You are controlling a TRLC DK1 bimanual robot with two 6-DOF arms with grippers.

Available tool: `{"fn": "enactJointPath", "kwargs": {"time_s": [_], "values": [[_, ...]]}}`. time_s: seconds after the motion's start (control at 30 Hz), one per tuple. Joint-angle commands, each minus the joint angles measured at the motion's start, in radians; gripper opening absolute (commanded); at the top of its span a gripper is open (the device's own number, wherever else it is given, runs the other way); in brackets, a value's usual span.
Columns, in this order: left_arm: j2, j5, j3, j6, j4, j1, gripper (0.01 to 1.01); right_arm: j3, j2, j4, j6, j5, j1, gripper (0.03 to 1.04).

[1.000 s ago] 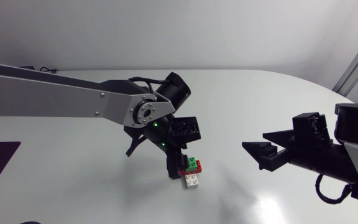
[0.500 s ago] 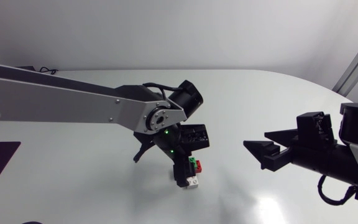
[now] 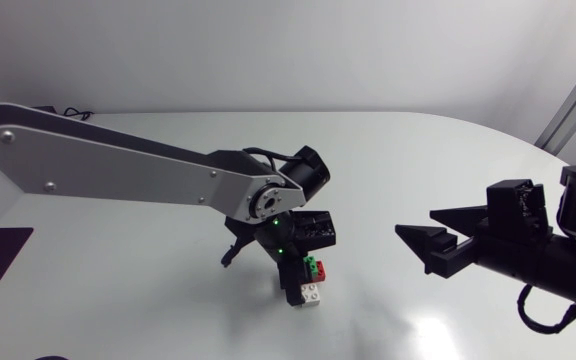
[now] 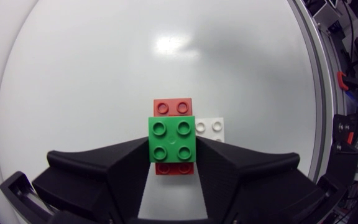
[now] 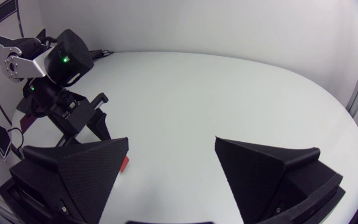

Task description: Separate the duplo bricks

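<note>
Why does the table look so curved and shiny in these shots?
Left wrist view: the lens bows the table edge, and a white glare spot sits ahead of the green brick. Right wrist view: the same bowing. Head view: little bending, a glare patch near the right gripper.

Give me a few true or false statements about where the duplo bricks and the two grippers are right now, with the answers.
1. The green brick sits on top of the red brick. True.
2. The right gripper is holding the white brick. False: it is open and empty, off to the side of the bricks.
3. The left gripper has its fingers on two sides of the green brick. True.
4. The white brick is stacked on top of the green brick. False: it sits lower, partly under the red brick.
</note>
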Motion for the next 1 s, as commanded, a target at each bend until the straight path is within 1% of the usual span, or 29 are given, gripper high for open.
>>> {"fn": "enactJointPath", "kwargs": {"time_s": [0.0,0.13,0.27,0.33,0.43,0.57,0.7,0.73,0.8,0.97], "values": [[0.035,-0.009,0.043,-0.043,-0.001,0.007,0.105,-0.034,-0.017,-0.016,0.015,-0.007,0.013,1.0],[0.036,-0.009,0.042,-0.052,0.005,0.003,0.097,-0.037,-0.04,-0.025,0.015,-0.007,0.016,1.0],[0.015,-0.006,0.039,-0.089,0.019,0.004,0.074,-0.044,-0.06,-0.028,0.015,-0.007,0.016,1.0],[-0.008,0.002,0.045,-0.126,0.025,0.014,0.072,-0.041,-0.077,-0.04,0.017,-0.007,0.016,1.0],[-0.047,0.036,0.08,-0.233,0.025,0.046,0.074,-0.037,-0.11,-0.051,0.034,-0.007,0.016,1.0],[-0.064,0.128,0.158,-0.371,0.007,0.11,0.074,-0.029,-0.167,-0.062,0.07,-0.005,0.035,1.0],[-0.054,0.215,0.22,-0.46,-0.029,0.162,0.074,-0.009,-0.184,-0.079,0.113,-0.007,0.066,1.0],[-0.048,0.251,0.232,-0.485,-0.035,0.176,0.074,0.005,-0.181,-0.099,0.118,-0.013,0.072,1.0],[-0.036,0.281,0.26,-0.495,-0.067,0.187,0.074,0.028,-0.159,-0.123,0.118,-0.031,0.086,1.0],[-0.033,0.333,0.274,-0.523,-0.073,0.196,0.074,0.074,-0.055,-0.137,0.09,-0.034,0.144,1.0]]}}
